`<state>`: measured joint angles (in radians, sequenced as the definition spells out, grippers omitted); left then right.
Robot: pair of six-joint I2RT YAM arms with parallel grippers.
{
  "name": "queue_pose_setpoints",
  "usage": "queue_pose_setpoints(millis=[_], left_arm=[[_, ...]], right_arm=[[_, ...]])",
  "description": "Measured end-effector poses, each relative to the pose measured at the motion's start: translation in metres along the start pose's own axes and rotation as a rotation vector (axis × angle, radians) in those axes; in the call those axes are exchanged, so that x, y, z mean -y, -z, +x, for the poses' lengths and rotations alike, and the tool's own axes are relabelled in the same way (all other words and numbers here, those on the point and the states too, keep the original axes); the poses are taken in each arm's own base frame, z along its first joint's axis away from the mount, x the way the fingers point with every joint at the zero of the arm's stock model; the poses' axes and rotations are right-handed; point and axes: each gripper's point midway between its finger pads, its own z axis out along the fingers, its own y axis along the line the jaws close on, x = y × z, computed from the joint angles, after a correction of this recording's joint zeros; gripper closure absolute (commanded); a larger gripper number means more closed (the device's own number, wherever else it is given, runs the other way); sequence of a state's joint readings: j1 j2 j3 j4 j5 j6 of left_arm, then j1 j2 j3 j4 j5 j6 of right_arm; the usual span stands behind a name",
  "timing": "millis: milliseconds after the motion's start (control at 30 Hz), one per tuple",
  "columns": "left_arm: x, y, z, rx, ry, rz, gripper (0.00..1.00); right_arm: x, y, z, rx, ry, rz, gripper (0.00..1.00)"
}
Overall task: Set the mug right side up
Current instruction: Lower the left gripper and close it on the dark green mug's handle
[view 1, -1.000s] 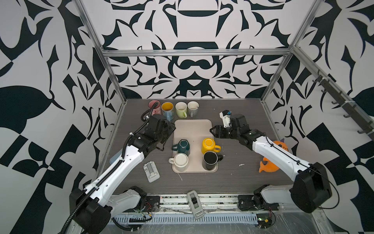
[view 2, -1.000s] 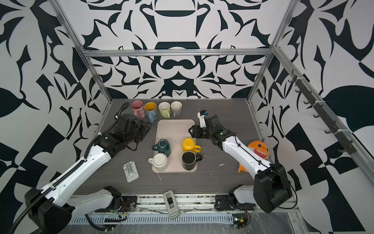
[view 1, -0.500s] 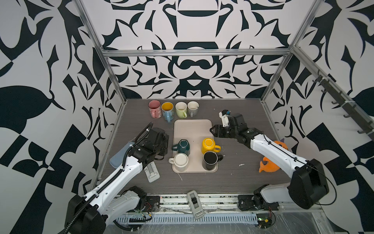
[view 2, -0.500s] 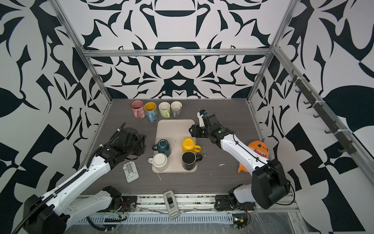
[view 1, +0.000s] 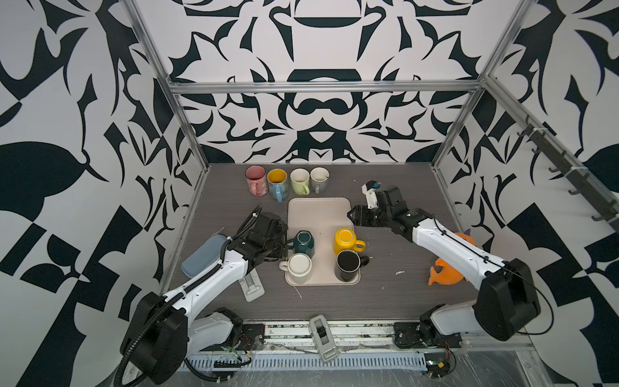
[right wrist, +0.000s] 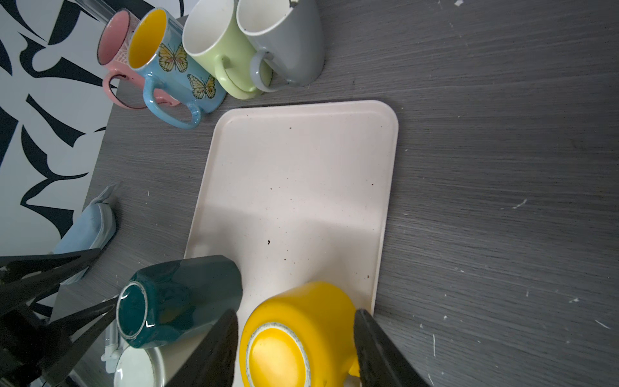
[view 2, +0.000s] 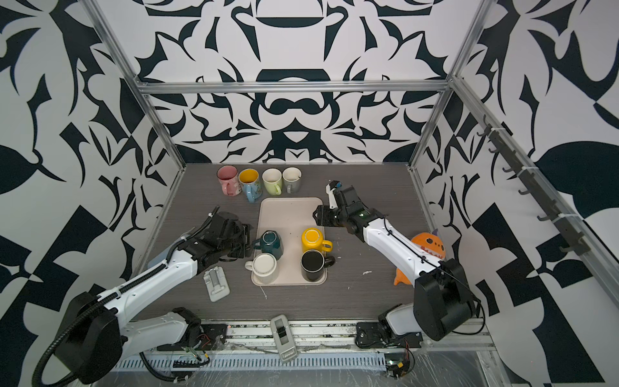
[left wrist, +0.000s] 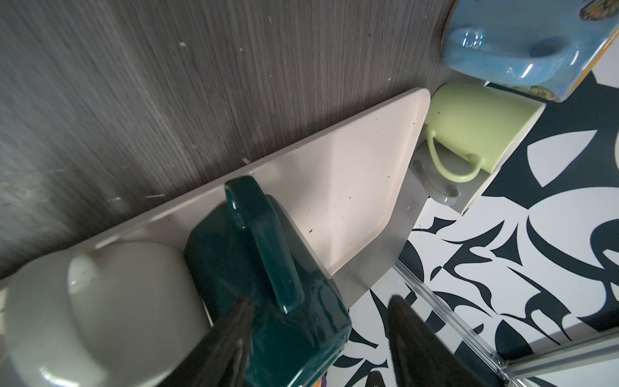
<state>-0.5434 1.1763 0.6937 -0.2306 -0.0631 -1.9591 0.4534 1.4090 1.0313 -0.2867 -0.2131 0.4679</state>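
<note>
Approach to teal mug (view 1: 304, 243), inverted on left half of tray (view 1: 318, 214), handle facing left gripper (left wrist: 321, 300). Jaws wide, empty: straddle handle squarely, close firmly, lift clear of white mug (view 1: 299, 264) before rotating.

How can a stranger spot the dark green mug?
Find the large beige tray; four mugs crowd its near end. The dark green mug is the rear left one, upside down. Its neighbours are a yellow mug, a cream mug and a black mug.

Teal mug (view 1: 304, 242) upside down on tray (view 1: 318, 211), handle pointing left.
</note>
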Motion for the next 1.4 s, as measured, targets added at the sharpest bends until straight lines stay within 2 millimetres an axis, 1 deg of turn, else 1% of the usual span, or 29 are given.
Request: queue_pose_setpoints(millis=[367, 567, 767, 1400], left_arm=[[-0.010, -0.017, 0.001, -0.012, 0.026, -0.051, 0.31], [-0.009, -0.025, 0.000, -0.010, 0.038, -0.052, 0.34], [-0.017, -0.038, -0.006, 0.006, 0.051, -0.084, 0.37], [-0.011, -0.054, -0.008, -0.004, 0.053, -0.081, 0.55]], right_arm=[[0.003, -0.006, 0.004, -0.017, -0.005, 0.010, 0.41], [0.004, -0.006, 0.004, -0.017, -0.005, 0.013, 0.41], [0.006, -0.009, 0.005, -0.024, -0.007, 0.021, 0.42], [0.009, -0.015, 0.004, -0.031, -0.009, 0.034, 0.43]])
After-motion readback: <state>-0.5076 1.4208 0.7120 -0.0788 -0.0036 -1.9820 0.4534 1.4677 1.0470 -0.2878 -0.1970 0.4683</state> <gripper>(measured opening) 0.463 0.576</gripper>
